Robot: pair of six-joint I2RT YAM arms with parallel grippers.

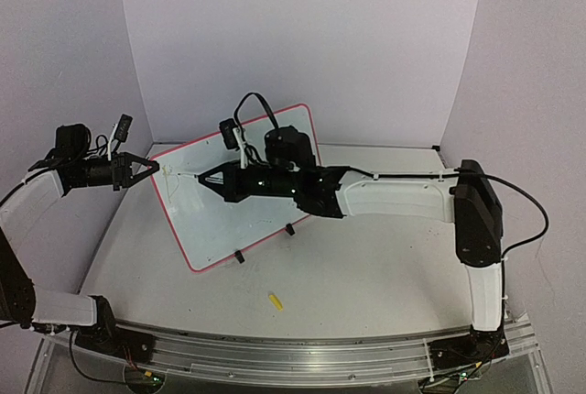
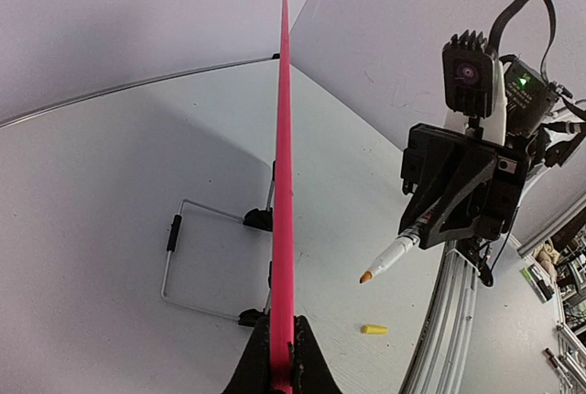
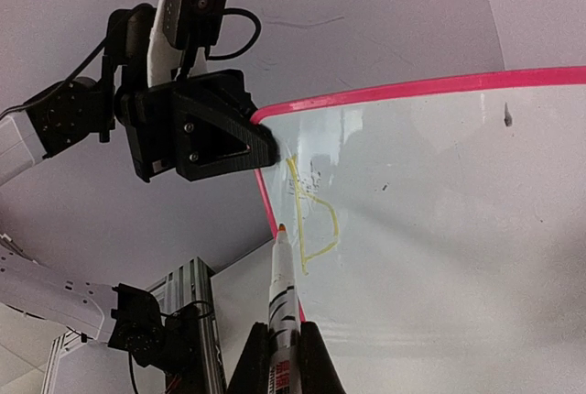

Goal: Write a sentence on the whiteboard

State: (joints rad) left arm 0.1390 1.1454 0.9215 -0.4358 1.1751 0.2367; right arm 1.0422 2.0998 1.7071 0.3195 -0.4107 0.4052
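Observation:
The whiteboard (image 1: 206, 220), pink-edged, stands tilted on black clip feet (image 1: 240, 257). My left gripper (image 1: 151, 168) is shut on its upper left edge; the left wrist view shows the pink edge (image 2: 282, 183) pinched between the jaws of the left gripper (image 2: 282, 362). My right gripper (image 1: 206, 177) is shut on a white marker (image 3: 282, 275) with an orange tip, pointing at the board's left part. In the left wrist view the marker (image 2: 389, 257) hangs a little off the board face. A yellow D-like stroke (image 3: 311, 220) is on the whiteboard (image 3: 439, 229).
A yellow marker cap (image 1: 275, 300) lies on the table in front of the board, also seen as the cap (image 2: 374, 329) in the left wrist view. A wire stand (image 2: 174, 247) props the board from behind. White walls close in the back and sides.

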